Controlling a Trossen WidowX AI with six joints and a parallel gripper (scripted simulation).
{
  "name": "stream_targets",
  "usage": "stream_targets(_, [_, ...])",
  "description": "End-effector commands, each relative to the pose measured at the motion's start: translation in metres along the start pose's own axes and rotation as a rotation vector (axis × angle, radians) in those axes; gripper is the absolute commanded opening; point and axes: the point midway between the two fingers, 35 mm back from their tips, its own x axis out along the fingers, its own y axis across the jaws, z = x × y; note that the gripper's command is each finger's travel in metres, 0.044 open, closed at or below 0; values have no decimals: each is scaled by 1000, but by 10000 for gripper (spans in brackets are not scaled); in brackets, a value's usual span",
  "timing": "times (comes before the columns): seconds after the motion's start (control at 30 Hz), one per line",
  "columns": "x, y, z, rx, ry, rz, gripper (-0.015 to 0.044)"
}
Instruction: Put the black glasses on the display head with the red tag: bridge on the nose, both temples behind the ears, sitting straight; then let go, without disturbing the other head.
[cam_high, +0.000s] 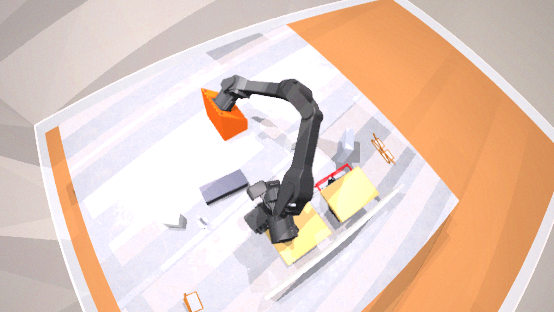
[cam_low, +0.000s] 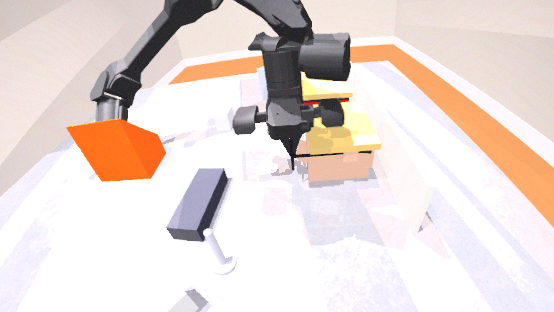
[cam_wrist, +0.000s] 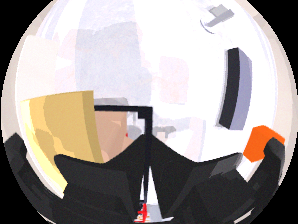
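Note:
My gripper (cam_low: 292, 161) (cam_wrist: 146, 138) is shut on the black glasses (cam_low: 345, 153) (cam_wrist: 148, 122) at their front frame, in front of the nearer display head (cam_low: 340, 167) (cam_wrist: 111, 132) (cam_high: 314, 235). One black temple runs along that head's side, just under its yellow top. A small red spot (cam_wrist: 127, 135) shows at this head's front edge. The bridge, nose and far temple are hidden; I cannot tell whether the glasses touch the head. The other head (cam_high: 350, 192) (cam_low: 327, 88) stands behind, wearing red glasses (cam_high: 334, 176).
A pale upright panel (cam_high: 335, 245) (cam_low: 405, 165) stands beside both heads. A grey-purple box (cam_high: 225, 187) (cam_low: 197, 200) (cam_wrist: 243, 90) and a thin white stand (cam_low: 217, 251) are on the other side. The orange arm base (cam_high: 227, 122) (cam_low: 117, 152) lies beyond. Orange wire outlines (cam_high: 381, 148) lie at the right.

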Motion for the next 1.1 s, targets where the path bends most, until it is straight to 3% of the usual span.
stream_targets(0.0, [1,0,0,4,5,1,0])
stream_targets(0.83, [6,0,0,4,5,1,0])
stream_targets(0.97, [4,0,0,0,0,1,105])
stream_targets(1.07, [4,0,0,0,0,1,107])
